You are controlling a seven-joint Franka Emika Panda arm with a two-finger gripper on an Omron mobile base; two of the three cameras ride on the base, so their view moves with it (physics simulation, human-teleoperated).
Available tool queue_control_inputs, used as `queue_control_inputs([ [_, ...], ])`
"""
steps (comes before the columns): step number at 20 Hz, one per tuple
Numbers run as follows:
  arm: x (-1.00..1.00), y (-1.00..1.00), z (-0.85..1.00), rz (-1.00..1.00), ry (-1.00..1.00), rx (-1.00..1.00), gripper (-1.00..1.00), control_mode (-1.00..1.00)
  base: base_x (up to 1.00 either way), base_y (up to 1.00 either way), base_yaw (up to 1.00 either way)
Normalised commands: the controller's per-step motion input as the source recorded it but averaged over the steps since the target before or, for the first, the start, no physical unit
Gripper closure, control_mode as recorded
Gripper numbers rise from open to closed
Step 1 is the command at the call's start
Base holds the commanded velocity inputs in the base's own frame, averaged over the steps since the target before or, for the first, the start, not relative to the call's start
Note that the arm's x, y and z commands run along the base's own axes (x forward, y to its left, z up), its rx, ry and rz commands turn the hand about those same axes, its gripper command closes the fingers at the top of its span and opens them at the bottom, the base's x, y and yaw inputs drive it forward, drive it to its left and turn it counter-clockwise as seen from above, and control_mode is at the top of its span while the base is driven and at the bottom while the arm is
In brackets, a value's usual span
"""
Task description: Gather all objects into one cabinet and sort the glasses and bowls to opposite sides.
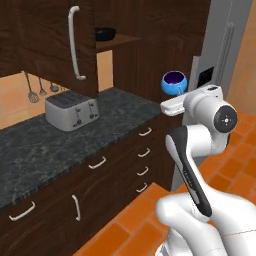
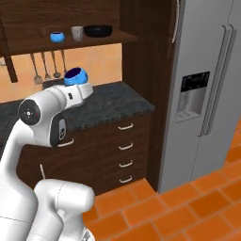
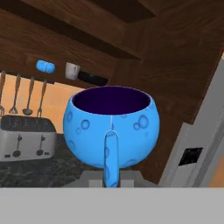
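A: Starting at the left end of the open shelf of the dark brown wood wall cabinet (image 2: 70, 43), what sits there?

B: A small round bright-blue bowl (image 2: 57, 36) near the left end, a grey-beige cylindrical cup (image 2: 77, 32) just beside it, then a wide shallow black bowl (image 2: 98, 31) toward the right end. The cabinet's tall door (image 1: 47, 37), with its long curved silvery bar handle (image 1: 75, 42), stands swung open.

A: And below?

B: A silver two-slot toaster (image 1: 72, 111) stands at the back of the dark speckled stone worktop (image 1: 60, 140), with metal utensils (image 2: 47, 66) hanging on the orange wall behind.

A: The second blue piece?

B: A bright-blue rounded bowl with a dark navy inside and a thin blue handle (image 3: 111, 127) is up in the air above the worktop, lower than the shelf, upright.

A: Held?

B: Yes. The two-finger gripper (image 3: 111, 177) is pinched fully closed on that handle. A tall grey steel refrigerator (image 2: 207, 89) stands off the worktop's right end.
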Motion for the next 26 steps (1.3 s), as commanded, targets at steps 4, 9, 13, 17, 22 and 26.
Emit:
queue_control_inputs([
  [4, 0.0, 0.0, 0.0, 0.0, 0.0, 0.0, 1.0, 1.0, 0.78, -0.03, 0.0],
  [9, 0.0, 0.0, 0.0, 0.0, 0.0, 0.0, 1.0, 1.0, 0.65, -0.12, 0.03],
  [13, 0.0, 0.0, 0.0, 0.0, 0.0, 0.0, 1.0, 1.0, 0.32, -0.09, 0.12],
  [17, 0.0, 0.0, 0.0, 0.0, 0.0, 0.0, 1.0, 1.0, 0.31, 0.03, 0.2],
  [22, 0.0, 0.0, 0.0, 0.0, 0.0, 0.0, 1.0, 1.0, 0.69, 0.02, 0.2],
  [26, 0.0, 0.0, 0.0, 0.0, 0.0, 0.0, 1.0, 1.0, 0.88, 0.12, 0.19],
])
